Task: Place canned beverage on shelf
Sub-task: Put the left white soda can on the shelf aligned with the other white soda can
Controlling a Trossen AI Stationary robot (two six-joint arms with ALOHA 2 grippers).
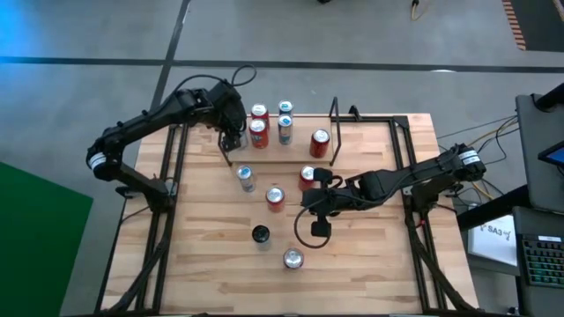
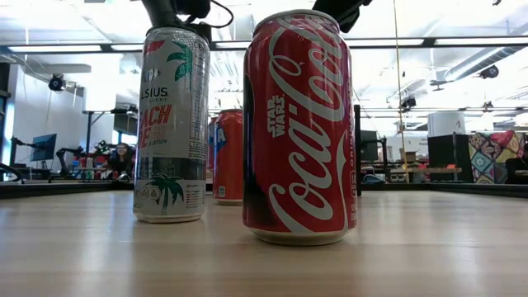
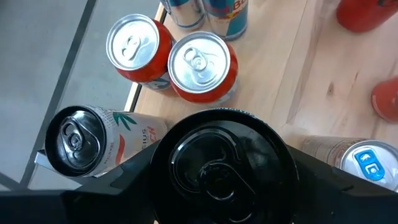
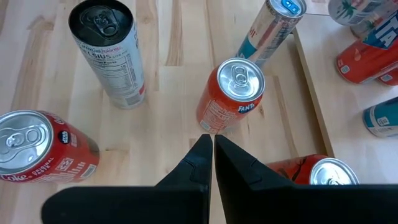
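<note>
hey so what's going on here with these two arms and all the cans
The left claw is holding a black-topped can at the left end of the shelf, beside two red cans already standing there. The right claw is shut and empty, hovering over the middle of the table near an orange can. More cans stand loose on the table, not yet shelved.
</note>
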